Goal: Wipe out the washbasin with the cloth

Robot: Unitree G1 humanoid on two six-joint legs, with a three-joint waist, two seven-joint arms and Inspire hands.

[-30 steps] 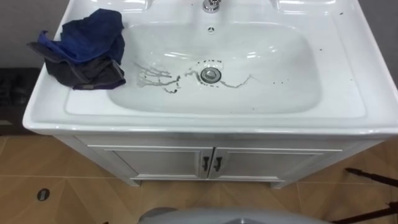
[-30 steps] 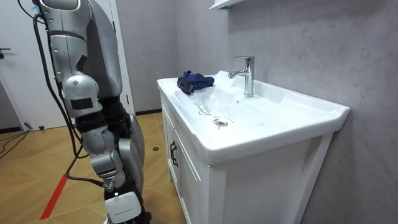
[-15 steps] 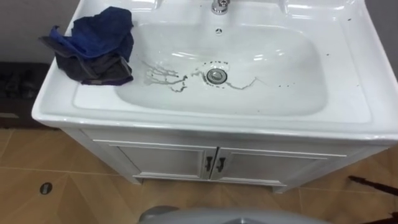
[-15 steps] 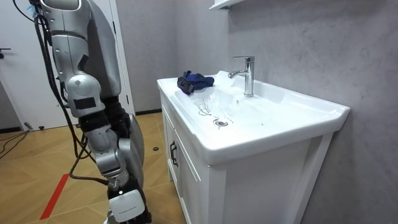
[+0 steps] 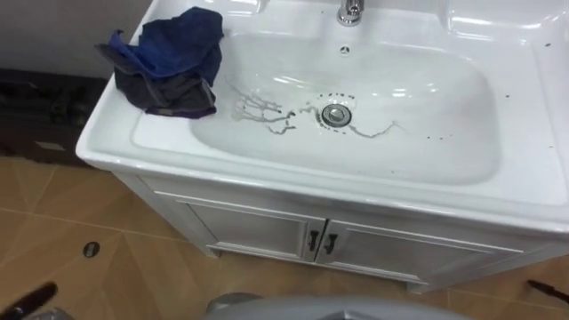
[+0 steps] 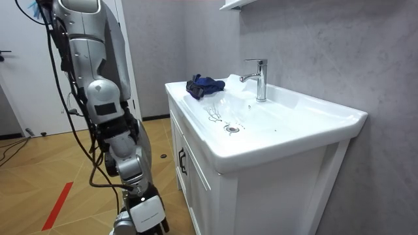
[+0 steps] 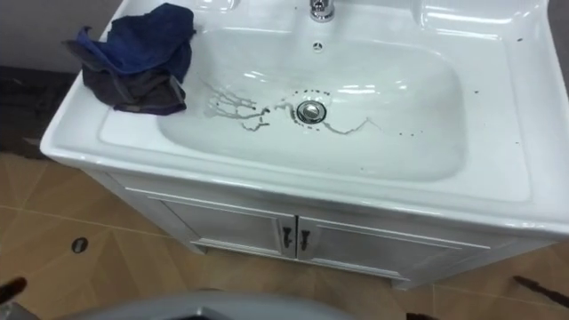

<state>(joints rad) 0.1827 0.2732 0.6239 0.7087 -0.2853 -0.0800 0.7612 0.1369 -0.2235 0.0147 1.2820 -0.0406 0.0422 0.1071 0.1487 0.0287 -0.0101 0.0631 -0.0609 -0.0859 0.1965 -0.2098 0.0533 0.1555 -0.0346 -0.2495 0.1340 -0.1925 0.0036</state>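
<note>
Cloth [image 5: 169,58] sits bunched on the basin [image 5: 427,200] rim, well above my left hand [image 5: 28,300] and right hand [image 6: 145,212], both hanging low (fingers' state: cannot tell), presumably parked handy for wiping those streaks [image 5: 262,111].

Bowl of the basin [image 5: 444,133] lies open from the front edge and from above, its drain [image 5: 335,113] flush with the bottom. A heaped blue cloth [image 5: 173,58] takes the left rear corner of the rim, seemingly overhanging the bowl's lip. The faucet [image 6: 260,78] stands at back centre, its spout reaching forward over the bowl.
</note>
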